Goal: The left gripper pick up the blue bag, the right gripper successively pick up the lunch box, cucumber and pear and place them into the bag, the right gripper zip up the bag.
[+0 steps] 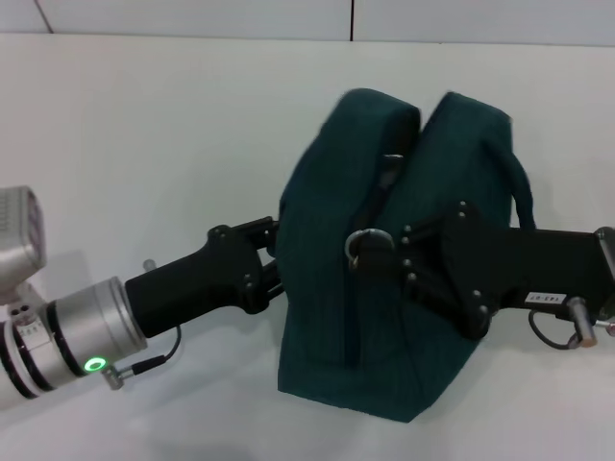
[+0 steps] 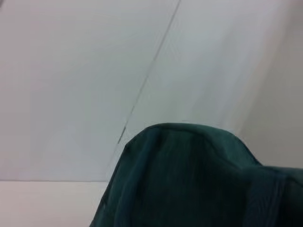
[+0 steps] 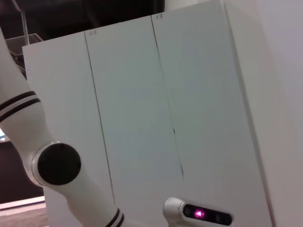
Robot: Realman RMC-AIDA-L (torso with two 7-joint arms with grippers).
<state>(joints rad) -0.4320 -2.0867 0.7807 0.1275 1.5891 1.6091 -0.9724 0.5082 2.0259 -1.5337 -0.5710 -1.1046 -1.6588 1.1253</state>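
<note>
Blue bag (image 1: 384,259) stands upright mid-desk (image 1: 144,144). Left tool (image 1: 272,264) grips the bag's left side, clenched on the fabric. Right tool (image 1: 399,257) sits at the zipper ring (image 1: 366,242) on top, apparently pinching it.

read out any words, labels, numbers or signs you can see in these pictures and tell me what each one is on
No text can be read in any view.
Small white label on the right gripper, on the side of its black body by the bag: printed, too small to read.
White sticker on the left arm's silver wrist section, behind the left gripper: dark marks, too blurred to read.
Tiny marks at the top of the white wall panels in the right wrist view: illegible.
</note>
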